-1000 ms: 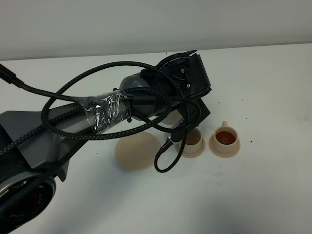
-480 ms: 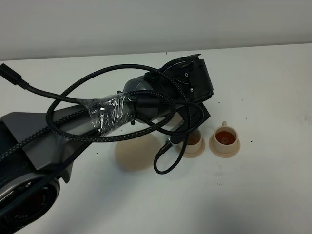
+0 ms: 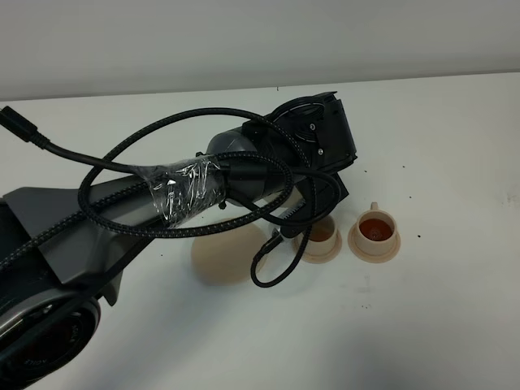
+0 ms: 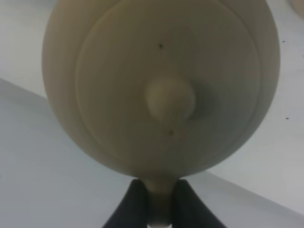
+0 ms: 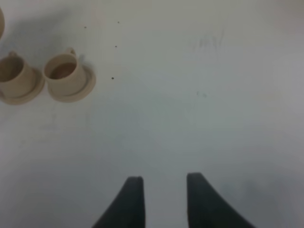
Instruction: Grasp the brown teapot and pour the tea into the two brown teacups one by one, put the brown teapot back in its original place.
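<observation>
LEFT ARM LIFTS TEAPOT BY THE CUPS. On a white table [image 3: 439,317], the left arm [image 3: 97,219] reaches in from the left of the wide saucer [image 3: 213,262] and crosses above its far edge. The arm is looped with black braided cables [image 3: 122,146] and banded with clear plastic wrap [image 3: 183,188]. The part of the wide saucer that shows is a flat tan face. The arm's wrist ends to the right of the saucer and slightly beyond it, over the first teacup [image 3: 327,236].

In the left wrist view the left gripper [image 4: 160,202] is clamped on the loop handle of the brown teapot [image 4: 161,57]. Its two dark fingers [image 4: 134,204] press either side of the handle, and the pot's domed lid and knob [image 4: 170,99] face the camera. From the high camera the pot is hidden beneath the arm, so its height above the table cannot be told.

The first teacup stands just right of the wide saucer, partly behind a cable loop, and its contents cannot be made out. Farther right of the wide saucer, just beside the first cup but apart from it, the second teacup [image 3: 376,228] holds dark reddish-brown tea. Both cups sit on small saucers [image 3: 374,252].

The right gripper [image 5: 164,199] is outside the high view, so its place relative to the wide saucer cannot be told. In its own view its fingers stand apart over bare table, well away from both cups.
</observation>
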Motion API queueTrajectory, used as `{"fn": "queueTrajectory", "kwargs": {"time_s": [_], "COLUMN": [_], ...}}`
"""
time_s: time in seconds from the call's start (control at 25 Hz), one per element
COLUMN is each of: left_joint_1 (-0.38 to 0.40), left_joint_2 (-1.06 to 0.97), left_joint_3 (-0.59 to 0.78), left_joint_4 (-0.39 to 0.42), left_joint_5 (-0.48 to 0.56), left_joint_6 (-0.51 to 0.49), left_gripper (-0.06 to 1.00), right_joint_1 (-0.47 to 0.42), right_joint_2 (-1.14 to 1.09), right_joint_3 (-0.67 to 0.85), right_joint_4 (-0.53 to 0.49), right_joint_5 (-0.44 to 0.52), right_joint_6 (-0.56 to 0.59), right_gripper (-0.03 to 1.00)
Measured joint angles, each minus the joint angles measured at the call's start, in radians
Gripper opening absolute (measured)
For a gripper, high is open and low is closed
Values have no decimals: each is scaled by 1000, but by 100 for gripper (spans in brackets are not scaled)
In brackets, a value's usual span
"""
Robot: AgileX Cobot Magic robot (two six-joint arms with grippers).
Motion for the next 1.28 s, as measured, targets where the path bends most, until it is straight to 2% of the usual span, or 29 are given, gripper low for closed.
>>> {"fn": "queueTrajectory", "kwargs": {"time_s": [0.68,1.28], "left_joint_1": [-18,-19], "left_joint_2": [0,0], "left_joint_3": [0,0], "left_joint_4": [29,44], "left_joint_5": [-56,-51], "left_joint_6": [46,51], "left_gripper": [13,13], "right_joint_1": [0,0], "right_joint_2": [0,0], "right_joint_3": [0,0], "right_joint_4": [1,1], "right_joint_5": [0,0], "right_joint_6": [0,0], "right_gripper": [24,24]}}
